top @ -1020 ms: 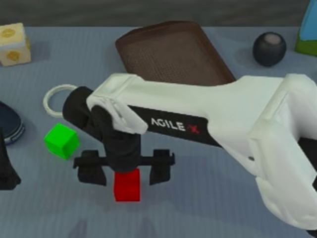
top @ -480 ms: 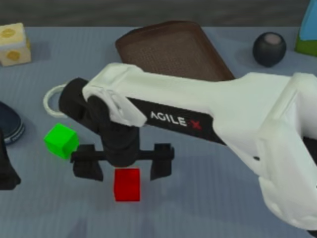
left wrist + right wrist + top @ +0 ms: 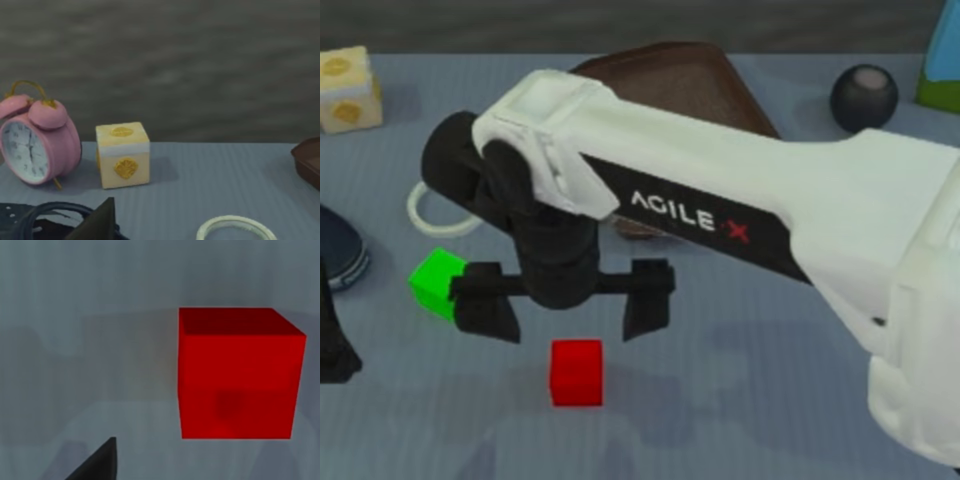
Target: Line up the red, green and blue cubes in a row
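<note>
The red cube (image 3: 576, 372) sits alone on the table near the front; in the right wrist view the red cube (image 3: 240, 375) fills the frame's right half. My right gripper (image 3: 567, 322) hovers above and just behind it, open, nothing between its fingers. One of its fingers (image 3: 485, 312) covers part of the green cube (image 3: 432, 279), which lies to the left. The blue cube is out of view. My left gripper (image 3: 332, 350) is parked at the table's left edge, open; only one finger (image 3: 102, 222) shows in its wrist view.
A brown tray (image 3: 690, 80) lies at the back behind the right arm. A white ring (image 3: 425, 212), a cream block with yellow marks (image 3: 345, 88) and a dark blue object (image 3: 338, 250) occupy the left. A dark ball (image 3: 864, 97) stands back right. A pink alarm clock (image 3: 35, 140) stands beside the cream block.
My right gripper, which straddled the red cube a second ago, has lifted up and back from it, still open. The red cube stays on the table.
</note>
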Robot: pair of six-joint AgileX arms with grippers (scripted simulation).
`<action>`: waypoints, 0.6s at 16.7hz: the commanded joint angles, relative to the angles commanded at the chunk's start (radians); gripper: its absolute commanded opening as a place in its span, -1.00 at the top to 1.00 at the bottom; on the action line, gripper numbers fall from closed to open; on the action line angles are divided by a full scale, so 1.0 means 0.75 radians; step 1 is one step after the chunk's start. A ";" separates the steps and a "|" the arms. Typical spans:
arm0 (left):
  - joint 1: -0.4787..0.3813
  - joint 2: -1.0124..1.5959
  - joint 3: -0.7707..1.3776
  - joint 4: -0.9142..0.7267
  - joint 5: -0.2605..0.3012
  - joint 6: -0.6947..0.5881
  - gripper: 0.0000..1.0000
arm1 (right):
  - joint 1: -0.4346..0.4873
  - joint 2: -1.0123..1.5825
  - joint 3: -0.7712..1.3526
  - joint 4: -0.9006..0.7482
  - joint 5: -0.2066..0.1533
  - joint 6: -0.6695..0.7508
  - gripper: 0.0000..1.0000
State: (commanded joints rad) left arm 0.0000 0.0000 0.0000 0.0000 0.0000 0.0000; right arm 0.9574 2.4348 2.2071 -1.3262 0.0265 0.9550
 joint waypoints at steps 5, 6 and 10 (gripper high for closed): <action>-0.004 0.059 0.058 -0.037 -0.003 0.013 -1.00 | -0.040 -0.076 -0.073 0.046 0.025 -0.045 -1.00; -0.008 0.100 0.097 -0.061 -0.004 0.021 -1.00 | -0.063 -0.130 -0.120 0.074 0.039 -0.073 -1.00; -0.036 0.378 0.331 -0.218 -0.005 0.075 -1.00 | -0.202 -0.488 -0.411 0.248 0.112 -0.233 -1.00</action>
State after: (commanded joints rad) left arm -0.0269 0.2834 0.2485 -0.1634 -0.0035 0.0561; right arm 0.8059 2.0686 1.8991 -1.1401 0.1106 0.7805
